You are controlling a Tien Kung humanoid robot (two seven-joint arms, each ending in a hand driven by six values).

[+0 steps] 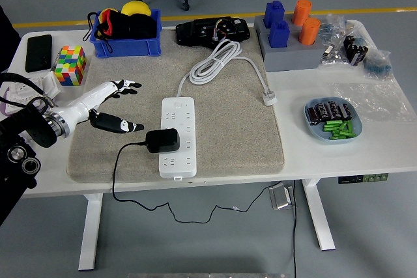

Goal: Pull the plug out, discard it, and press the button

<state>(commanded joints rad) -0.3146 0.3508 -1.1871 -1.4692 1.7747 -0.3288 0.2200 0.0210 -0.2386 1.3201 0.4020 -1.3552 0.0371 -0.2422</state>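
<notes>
1. At the table's nine o'clock side, the left hand [116, 103] is seen reaching in over the grey felt mat [221, 105], its fingers spread apart and holding nothing; the thumb is stretched low toward the plug.
2. The black plug adapter [163, 140] is shown seated in the white power strip [177, 136], just beside the hand at its four o'clock, with its black cable [124, 161] trailing off the mat's near edge and under the table.
3. The first step, pulling the plug out, is judged to be in hand and not yet done: the adapter has not been grasped.
4. For the next move, the hand would need to be carried a little toward four o'clock, closed around the adapter's body and lifted straight up from the strip; the strip may rise with it, since nothing holds it down.
5. The strip's button cannot be made out with certainty at this size.
6. The strip's own white cord [215, 63] is seen coiled at its twelve o'clock.
7. The right hand is not in view.
8. No brand, label or writing can be read anywhere on the table.
</notes>
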